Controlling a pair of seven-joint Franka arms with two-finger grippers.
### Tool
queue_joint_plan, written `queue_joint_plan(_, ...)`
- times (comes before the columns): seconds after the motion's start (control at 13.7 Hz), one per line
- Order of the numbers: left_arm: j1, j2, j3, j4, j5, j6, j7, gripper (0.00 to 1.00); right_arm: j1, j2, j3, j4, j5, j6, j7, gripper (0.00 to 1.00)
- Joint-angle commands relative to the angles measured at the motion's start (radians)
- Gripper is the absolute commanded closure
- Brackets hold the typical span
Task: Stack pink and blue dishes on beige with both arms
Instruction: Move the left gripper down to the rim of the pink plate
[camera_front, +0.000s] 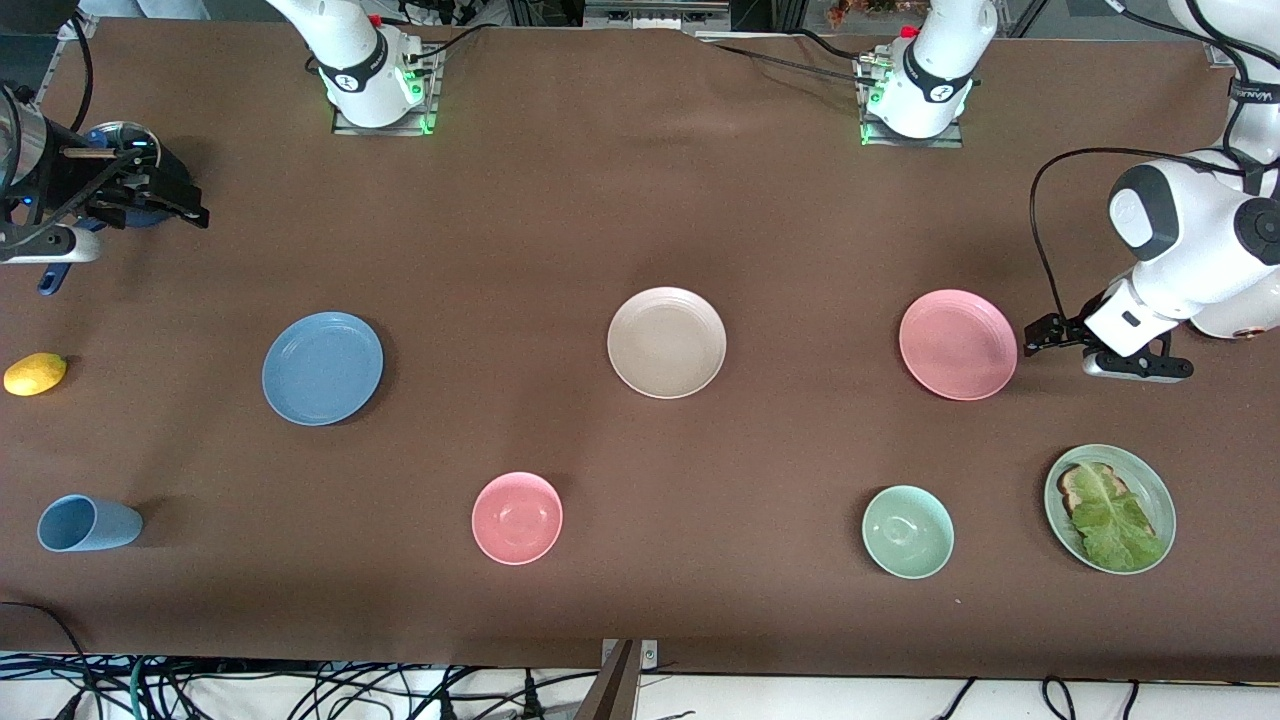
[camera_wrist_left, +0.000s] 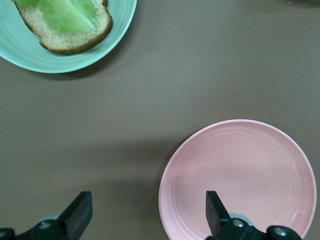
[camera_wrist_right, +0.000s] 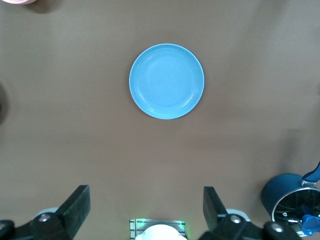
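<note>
Your left gripper (camera_front: 1040, 335) sits just beside the pink plate (camera_front: 958, 344), fingers apart; right gripper (camera_front: 165, 200), fingers apart too, is well off the blue plate (camera_front: 322, 368).

High front view spans the table (camera_front: 640, 200); both wrist views look straight down.

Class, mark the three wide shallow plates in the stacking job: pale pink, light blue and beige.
Pale pink round plate (camera_front: 957, 344), front view, centre.
Light blue round plate (camera_front: 322, 368), front view, centre.
Beige round plate (camera_front: 666, 342), front view, centre.
</note>
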Motion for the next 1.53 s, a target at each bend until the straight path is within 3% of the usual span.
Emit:
queue_joint_plan(0.0,0.007,0.043,-0.007,-0.019,-0.108,0.048,0.082,0.0,-0.011,0.001,0.011,0.017,-0.01,-0.019,0.0,0.0)
queue_joint_plan(0.51,-0.005,0.09,-0.007,-0.026,-0.361,0.074,0.329,0.0,-0.012,0.001,0.011,0.017,-0.01,-0.019,-0.004,0.0)
queue_joint_plan(1.02,-0.008,0.124,-0.006,-0.019,-0.36,0.073,0.354,0.05,-0.014,0.001,0.008,0.015,-0.008,-0.02,-0.007,0.0)
queue_joint_plan(1.46,0.007,0.145,-0.007,-0.017,-0.365,0.073,0.365,0.02,-0.014,0.001,0.006,0.015,-0.008,-0.019,-0.009,0.0)
